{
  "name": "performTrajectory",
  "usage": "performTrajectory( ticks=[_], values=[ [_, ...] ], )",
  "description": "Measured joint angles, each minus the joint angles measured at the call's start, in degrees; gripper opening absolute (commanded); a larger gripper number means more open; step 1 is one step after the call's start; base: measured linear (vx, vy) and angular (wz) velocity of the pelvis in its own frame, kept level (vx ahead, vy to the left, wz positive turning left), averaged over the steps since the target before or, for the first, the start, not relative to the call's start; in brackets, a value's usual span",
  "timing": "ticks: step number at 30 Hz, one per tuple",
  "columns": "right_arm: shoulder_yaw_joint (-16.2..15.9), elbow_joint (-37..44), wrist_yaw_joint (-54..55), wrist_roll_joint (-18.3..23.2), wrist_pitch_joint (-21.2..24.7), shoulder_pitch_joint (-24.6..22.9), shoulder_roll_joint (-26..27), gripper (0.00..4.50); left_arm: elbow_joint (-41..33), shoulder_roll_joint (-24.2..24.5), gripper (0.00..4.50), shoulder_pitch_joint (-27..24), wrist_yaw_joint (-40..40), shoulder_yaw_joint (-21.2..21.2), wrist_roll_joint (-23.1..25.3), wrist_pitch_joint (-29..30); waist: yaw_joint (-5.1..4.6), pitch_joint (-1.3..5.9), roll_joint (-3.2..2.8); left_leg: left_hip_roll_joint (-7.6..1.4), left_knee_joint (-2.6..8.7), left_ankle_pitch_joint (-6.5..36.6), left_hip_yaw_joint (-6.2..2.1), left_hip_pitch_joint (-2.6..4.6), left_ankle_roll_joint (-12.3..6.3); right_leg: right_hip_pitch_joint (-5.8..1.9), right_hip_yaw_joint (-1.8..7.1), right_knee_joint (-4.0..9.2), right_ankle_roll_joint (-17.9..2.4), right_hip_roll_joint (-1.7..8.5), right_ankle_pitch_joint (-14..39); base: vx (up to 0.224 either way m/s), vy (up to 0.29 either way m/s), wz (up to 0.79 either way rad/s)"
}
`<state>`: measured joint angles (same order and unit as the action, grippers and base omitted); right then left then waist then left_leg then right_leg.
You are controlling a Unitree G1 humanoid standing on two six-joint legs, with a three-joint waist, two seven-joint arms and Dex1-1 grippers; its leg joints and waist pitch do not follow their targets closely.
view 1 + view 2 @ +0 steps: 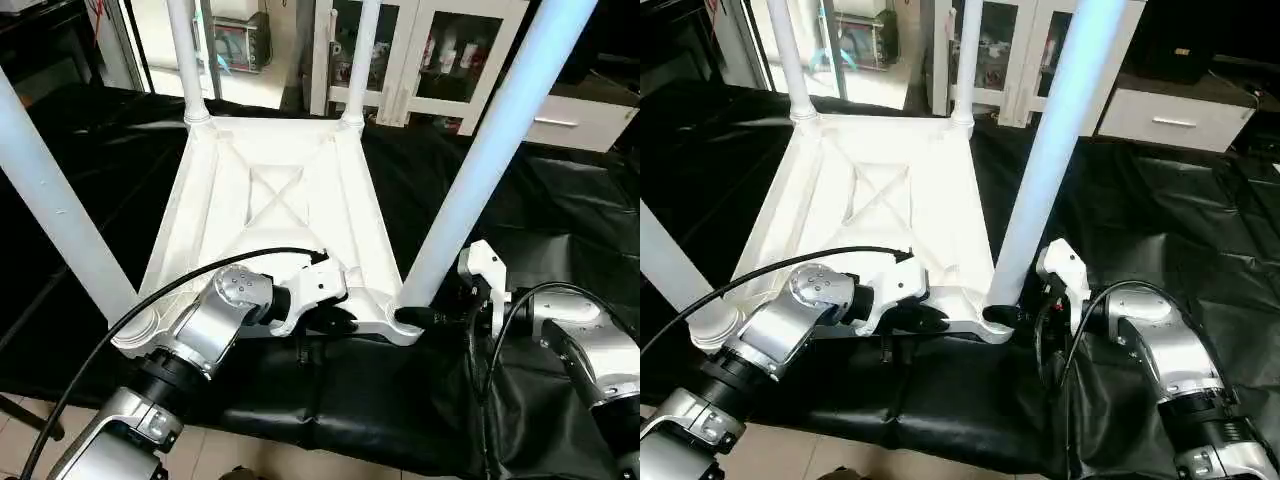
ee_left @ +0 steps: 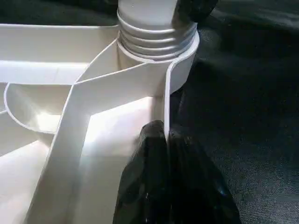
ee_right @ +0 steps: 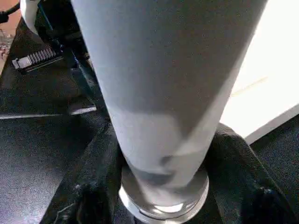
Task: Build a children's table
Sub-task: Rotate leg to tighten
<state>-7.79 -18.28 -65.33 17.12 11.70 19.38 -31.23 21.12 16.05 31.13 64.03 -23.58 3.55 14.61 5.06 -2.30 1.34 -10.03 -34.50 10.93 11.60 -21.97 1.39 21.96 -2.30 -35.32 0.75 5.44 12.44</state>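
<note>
The children's table lies upside down on black cloth, its white ribbed top (image 1: 270, 190) showing the X-brace. All four white tube legs stand upright in the corner sockets: near left (image 1: 50, 200), near right (image 1: 490, 150), far left (image 1: 185, 60) and far right (image 1: 362, 60). My left gripper (image 1: 335, 322) is shut on the top's near rim (image 2: 164, 102), one finger on each side of the thin wall, just beside the near right socket (image 2: 154, 42). My right gripper (image 1: 415, 317) is shut around the base of the near right leg (image 3: 163, 93), black fingers (image 3: 91, 186) on both sides of it.
Black cloth (image 1: 560, 230) covers the work surface, wrinkled at the right. A white glass-door cabinet (image 1: 440, 50) and a white drawer unit (image 1: 580, 125) stand behind. Tiled floor (image 1: 230, 455) shows below the cloth's front edge. A black cable (image 1: 150, 300) loops over my left forearm.
</note>
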Motion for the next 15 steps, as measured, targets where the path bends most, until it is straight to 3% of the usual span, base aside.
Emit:
performTrajectory(
  ticks=[8, 11, 13, 15],
  values=[
    [0.74, -0.85, 4.78, -1.39, 0.71, -0.35, 1.97, 2.12, 2.75, -1.47, 0.0, 1.15, -2.57, 0.28, 0.7, 0.6, -0.13, 0.31, 0.54, -0.01, -0.04, 0.09, 0.0, 0.33, 0.25, -0.27, 0.02, 0.0, -0.24, -0.01, -0.15, 0.0, 0.0, 0.0],
    [2.88, -2.08, 15.01, -2.7, 2.4, -0.22, 6.17, 2.11, 7.72, -5.41, 0.0, 3.48, -8.95, 1.04, 2.02, 1.84, -0.79, 0.28, 0.67, 0.01, -0.03, 0.08, 0.0, 0.89, 0.28, -0.8, 0.04, 0.28, -0.46, -0.02, -0.29, 0.0, 0.0, 0.0],
    [4.44, -2.25, 23.75, -3.97, 3.9, 0.45, 9.78, 2.1, 10.72, -8.09, 0.0, 5.03, -13.59, 1.92, 2.62, 3.03, -1.87, 0.24, 0.68, 0.04, -0.02, 0.08, -0.01, 0.98, 0.29, -0.86, 0.05, 0.38, -0.1, 0.0, -0.07, 0.0, 0.0, 0.0],
    [6.12, -2.29, 32.3, -5.07, 5.14, 0.78, 13.41, 2.09, 13.49, -10.64, 0.0, 6.71, -17.86, 3.09, 2.7, 5.11, -2.2, 0.21, 0.68, 0.05, 0.0, 0.08, -0.08, 0.99, 0.29, -0.84, 0.02, 0.41, -0.08, 0.01, -0.06, 0.0, 0.0, 0.0]
  ],
)
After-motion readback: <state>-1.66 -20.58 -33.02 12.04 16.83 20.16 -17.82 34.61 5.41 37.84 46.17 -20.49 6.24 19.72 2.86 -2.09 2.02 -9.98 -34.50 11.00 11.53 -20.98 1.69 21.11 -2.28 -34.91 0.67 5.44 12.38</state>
